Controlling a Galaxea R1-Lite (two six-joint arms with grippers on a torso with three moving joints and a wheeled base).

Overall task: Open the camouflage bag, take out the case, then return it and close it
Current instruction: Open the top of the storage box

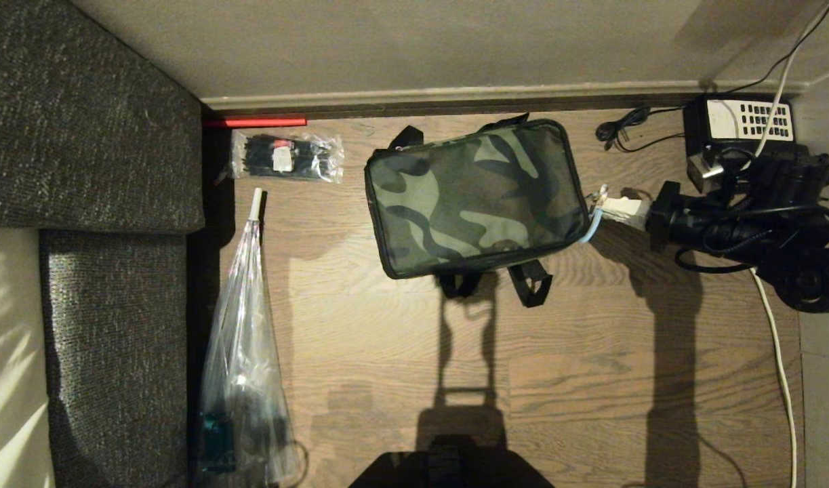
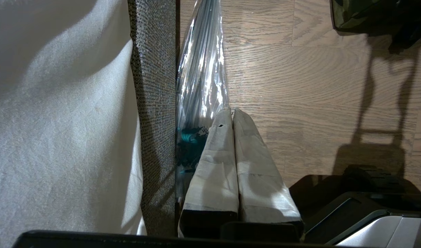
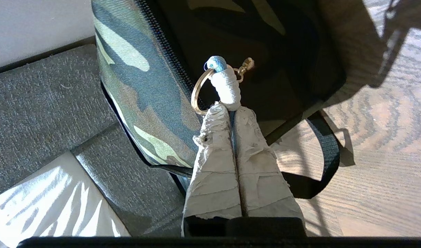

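The right gripper (image 3: 231, 110) is seen clamped on the white-wrapped zipper pull (image 3: 224, 84) at the right end of the bag (image 1: 475, 196), which lies zipped on the floor (image 1: 590, 352) by the wall. The left gripper (image 2: 232, 115), pressed together, is parked beside the sofa (image 2: 155, 103).

Camouflage bag (image 1: 475, 196) – matt woven cloth; floor (image 1: 590, 379) – grained wood.

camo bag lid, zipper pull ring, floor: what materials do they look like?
Camouflage bag lid: woven fabric, matte; diagonal twill weave shows in the right wrist view. Pull ring: metal, likely brass-toned, shiny; its tab is wrapped in white tape, pinched by the right gripper. Floor: wood or wood-look laminate, visible grain, low sheen.
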